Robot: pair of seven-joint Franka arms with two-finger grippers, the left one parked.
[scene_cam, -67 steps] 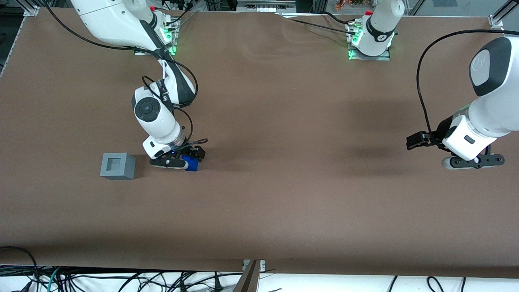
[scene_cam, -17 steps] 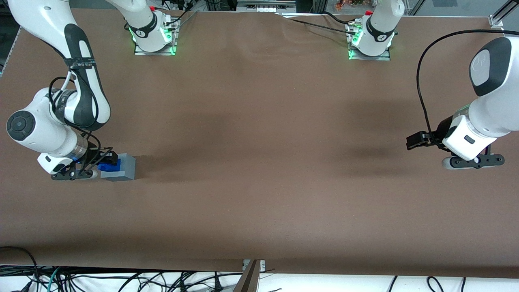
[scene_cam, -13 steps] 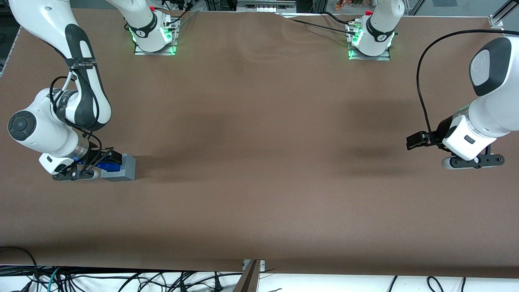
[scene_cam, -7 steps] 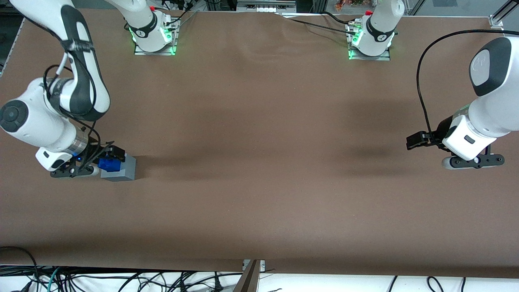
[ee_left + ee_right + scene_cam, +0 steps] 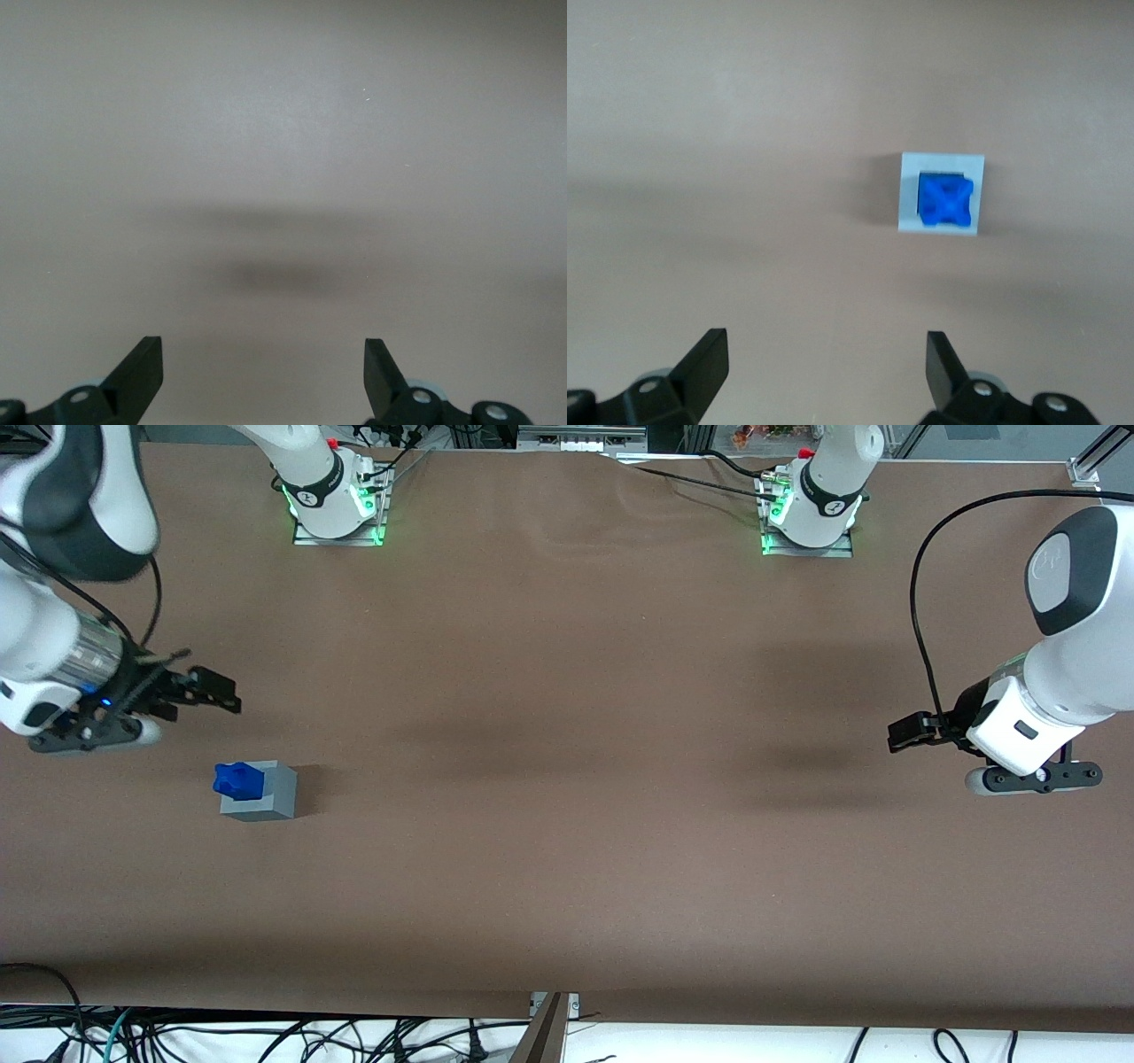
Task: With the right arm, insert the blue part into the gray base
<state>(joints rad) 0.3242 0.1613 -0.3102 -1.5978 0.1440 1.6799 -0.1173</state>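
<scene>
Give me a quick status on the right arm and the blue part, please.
Tool open, empty, raised clear of the gray base. Blue part sits in the base's recess, top protruding. Nothing in the way.

Even, bright overhead light — soft shadows smear across the brown table (image 5: 567,779). Wrist views look pale and washed; the gripper (image 5: 819,367) fingertips slightly blurred.

Bright-blue blue part (image 5: 946,199) in light-gray gray base (image 5: 908,217); black tool (image 5: 824,359); brown table (image 5: 567,779).
</scene>
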